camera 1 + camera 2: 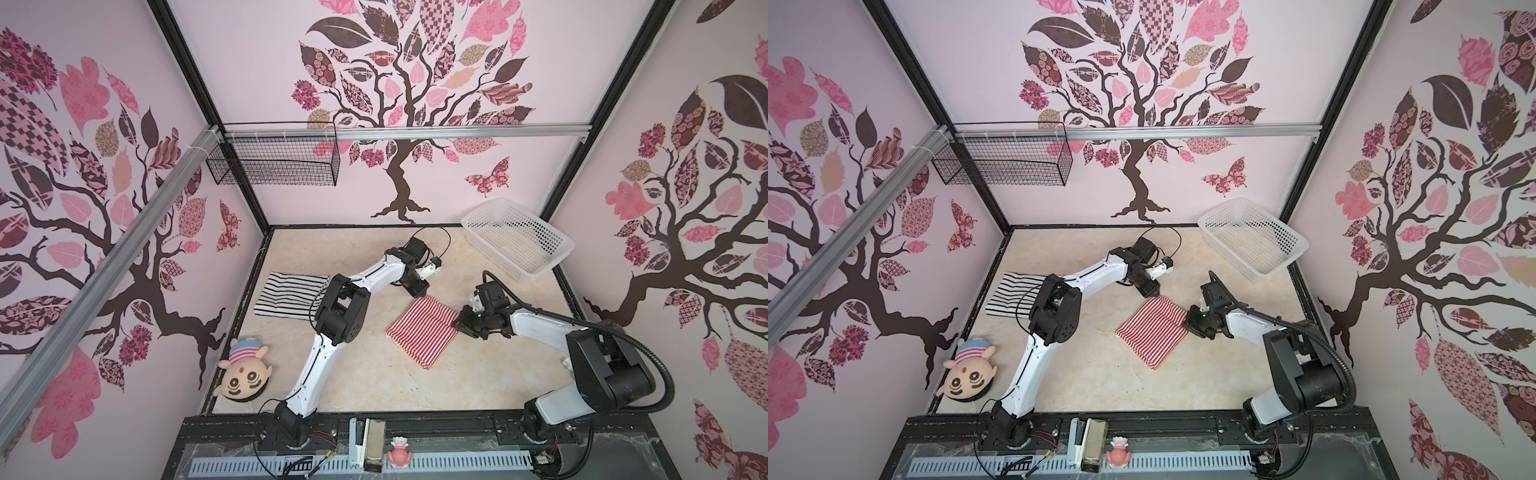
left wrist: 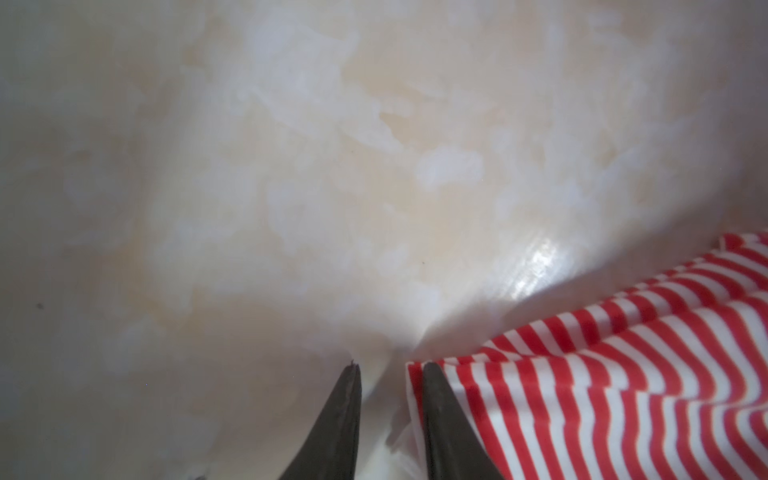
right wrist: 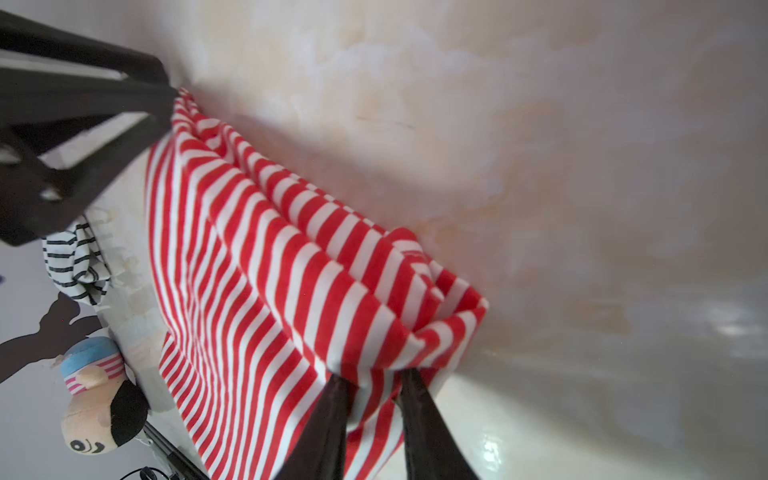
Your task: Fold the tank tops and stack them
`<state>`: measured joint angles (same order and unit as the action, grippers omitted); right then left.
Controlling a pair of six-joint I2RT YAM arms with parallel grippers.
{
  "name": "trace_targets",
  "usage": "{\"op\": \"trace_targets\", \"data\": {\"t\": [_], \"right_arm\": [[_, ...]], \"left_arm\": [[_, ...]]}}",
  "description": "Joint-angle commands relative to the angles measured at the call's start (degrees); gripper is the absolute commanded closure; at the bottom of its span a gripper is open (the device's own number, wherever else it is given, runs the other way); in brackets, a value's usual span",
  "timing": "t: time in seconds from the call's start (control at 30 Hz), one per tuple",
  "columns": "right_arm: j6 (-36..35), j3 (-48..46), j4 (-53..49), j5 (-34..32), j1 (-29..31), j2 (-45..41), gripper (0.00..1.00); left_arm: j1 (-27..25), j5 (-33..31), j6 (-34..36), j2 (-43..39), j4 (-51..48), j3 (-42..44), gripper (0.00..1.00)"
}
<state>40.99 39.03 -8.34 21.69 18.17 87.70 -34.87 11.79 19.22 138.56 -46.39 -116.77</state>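
Left pincer [image 1: 419, 296] is part open at the far corner of the red-and-white tank top [image 1: 419, 332]. Right pincer [image 1: 458, 323] is opening at that top's right-hand corner, with cloth bunched between its fingertips [image 3: 328, 415] in the right wrist view.

Both work over a glossy, cream marbled tabletop [image 1: 365, 374]. It is boxed in by pale pink walls [image 1: 257, 83] printed with dark trees, pink leaves and butterflies, and a silver rail [image 1: 415, 134] crosses the back wall.

From the left come a plush head [image 1: 245, 376] at the table's edge and the black-and-white tank top [image 1: 286, 296], folded flat. The red one lies mid-table, a folded oblong of narrow stripes, slightly rucked along the edge between the pincers. Far right stands a white perforated basket [image 1: 555, 253].

Count: two tank tops, well apart; two arms; one white basket; one black wire basket [image 1: 274, 166] on the back wall; one plush head.
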Motion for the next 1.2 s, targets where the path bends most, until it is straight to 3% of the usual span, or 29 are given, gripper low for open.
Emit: {"op": "trace_targets", "data": {"t": [0.0,0.2,0.43,0.53,0.63,0.73,0.93,1.0,1.17], "right_arm": [[0.1,-0.1,0.0,0.4,-0.3,1.7,0.73],[-0.5,1.0,-4.5,-0.9,-0.3,-4.8,0.69],[-2.0,2.4,-9.1,-2.3,-0.3,-10.8,0.54],[-2.3,3.0,-8.8,0.1,-0.3,-10.7,0.54],[-2.0,2.7,-7.7,0.8,-0.3,-11.5,0.55],[-1.8,2.8,-6.4,1.6,-0.2,-11.8,0.56],[-1.0,5.6,-3.6,1.1,4.3,-8.7,0.59],[-0.7,7.4,-2.6,0.2,6.9,-6.0,0.60],[0.3,11.4,1.1,1.4,8.5,2.4,0.61]], "left_arm": [[0.2,-4.5,-0.7,1.0,-2.5,-1.5,0.71],[0.9,-3.8,-1.4,-11.1,3.1,9.7,0.70],[0.9,-0.9,-1.6,-23.9,2.4,20.4,0.68],[2.7,-5.9,-2.6,-29.1,4.0,26.9,0.68],[9.0,-10.0,-3.1,-34.2,6.8,33.8,0.68],[18.4,-11.4,-1.3,-38.0,7.8,39.2,0.69],[38.7,-5.3,4.0,-39.5,4.9,43.3,0.69],[42.3,-5.4,6.3,-38.2,4.6,44.3,0.69],[45.1,-6.9,8.8,-33.5,5.6,46.3,0.69]]}}
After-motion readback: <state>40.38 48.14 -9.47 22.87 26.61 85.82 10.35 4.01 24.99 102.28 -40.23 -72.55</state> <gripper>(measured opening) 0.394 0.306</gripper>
